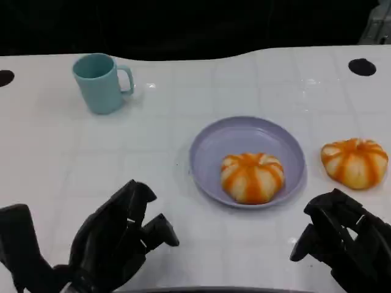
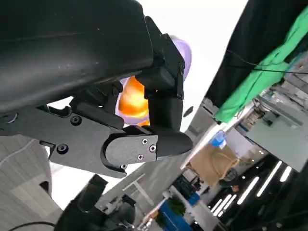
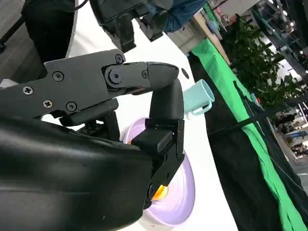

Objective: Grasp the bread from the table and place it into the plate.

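Observation:
One orange-striped round bread lies in the lavender plate at the table's middle. A second, similar bread sits on the white table to the right of the plate. My left hand hovers near the front edge, left of the plate, holding nothing, with its fingers loosely bent. My right hand is at the front right, just in front of the second bread, and it too holds nothing. In the left wrist view the bread and plate peek past the fingers. The right wrist view shows the plate.
A teal mug stands at the back left, also seen as the mug in the right wrist view. Black round holes mark the table's far corners. The dark far edge runs behind the mug.

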Robot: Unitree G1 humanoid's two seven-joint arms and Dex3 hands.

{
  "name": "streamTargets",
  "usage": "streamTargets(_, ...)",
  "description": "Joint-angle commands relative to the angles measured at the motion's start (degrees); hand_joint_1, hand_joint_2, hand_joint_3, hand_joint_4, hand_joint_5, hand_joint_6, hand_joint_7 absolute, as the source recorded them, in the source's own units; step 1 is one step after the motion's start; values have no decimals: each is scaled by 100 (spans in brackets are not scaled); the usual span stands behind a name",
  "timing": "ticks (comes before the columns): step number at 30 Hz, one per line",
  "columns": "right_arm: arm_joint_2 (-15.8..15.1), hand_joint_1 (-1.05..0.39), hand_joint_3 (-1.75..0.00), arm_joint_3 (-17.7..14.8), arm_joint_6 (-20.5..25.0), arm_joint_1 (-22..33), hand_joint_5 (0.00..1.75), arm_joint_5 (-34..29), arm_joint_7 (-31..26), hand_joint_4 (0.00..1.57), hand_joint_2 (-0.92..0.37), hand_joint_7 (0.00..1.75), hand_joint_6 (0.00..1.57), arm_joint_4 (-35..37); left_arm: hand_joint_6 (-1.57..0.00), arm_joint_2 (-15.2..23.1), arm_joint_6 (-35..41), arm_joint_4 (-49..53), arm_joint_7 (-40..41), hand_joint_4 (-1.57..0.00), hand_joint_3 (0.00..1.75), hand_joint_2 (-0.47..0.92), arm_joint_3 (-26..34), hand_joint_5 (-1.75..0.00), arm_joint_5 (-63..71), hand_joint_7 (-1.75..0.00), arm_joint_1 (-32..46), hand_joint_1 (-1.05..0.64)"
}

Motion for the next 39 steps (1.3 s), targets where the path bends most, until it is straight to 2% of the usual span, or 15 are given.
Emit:
streamTargets(1,-54,-51,-27,-54,-11,7,175,23,-20,54,-92,145,51,-45,-58,131,-286,71,-70,-82,43,92,2,-175,183,-175,76,-56)
streamTargets(39,-39,-51,-24,-78,-55,-44,174,8,13,58,-92,147,54,64,-61,145,-456,179,-76,-86,42,92,-81,-175,232,-175,82,-58)
